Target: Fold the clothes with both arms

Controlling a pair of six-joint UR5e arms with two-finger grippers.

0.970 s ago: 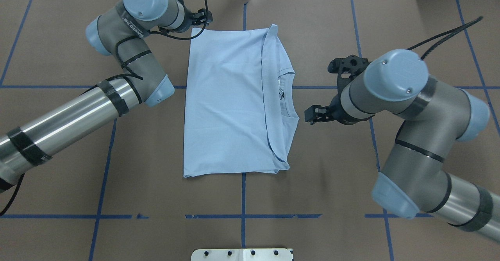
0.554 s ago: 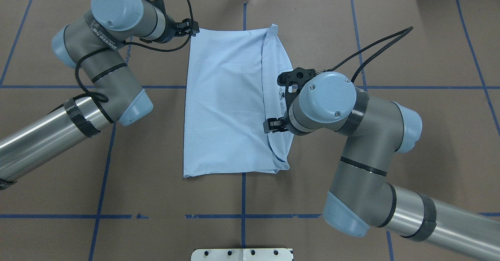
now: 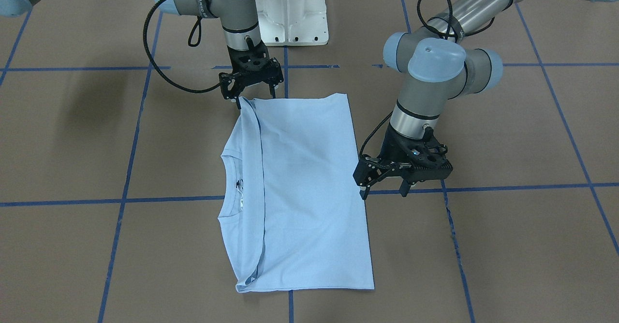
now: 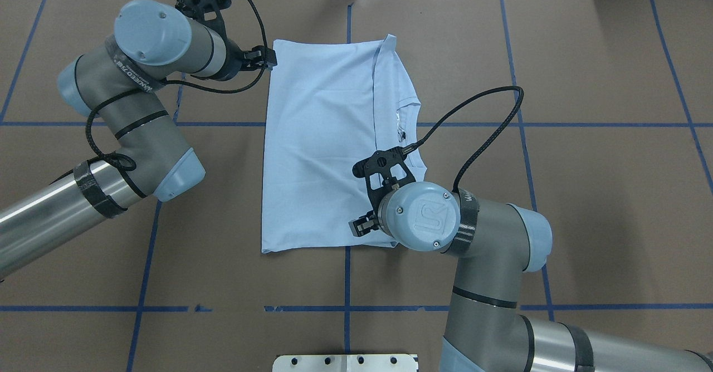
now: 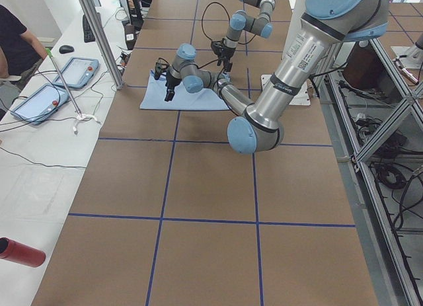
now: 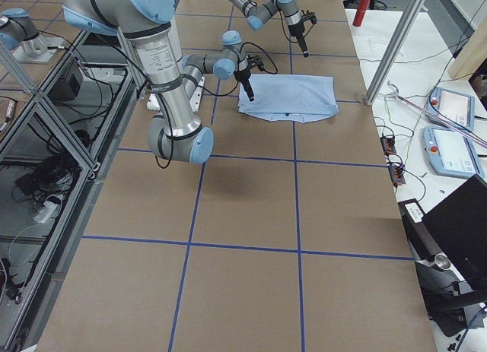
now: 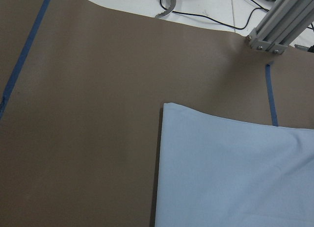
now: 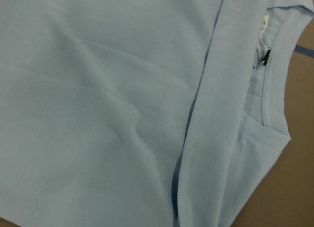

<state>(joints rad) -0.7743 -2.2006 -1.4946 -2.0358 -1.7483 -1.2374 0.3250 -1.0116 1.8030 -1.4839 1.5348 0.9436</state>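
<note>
T-shirt [image 4: 317,149] lies flat, folded lengthwise, mid worktop [image 4: 585,194], collar on robot's right. Left pincer [image 3: 383,195] hovers by the shirt's left edge, jaws wide, holding nothing. Right pincer [image 3: 255,98] sits over the near collar-side corner, jaws also apart, empty

T-shirt [image 4: 317,138] near corner: hidden under right arm [image 4: 426,224] overhead | neck tag [image 4: 399,120]: probably too small to read
</note>
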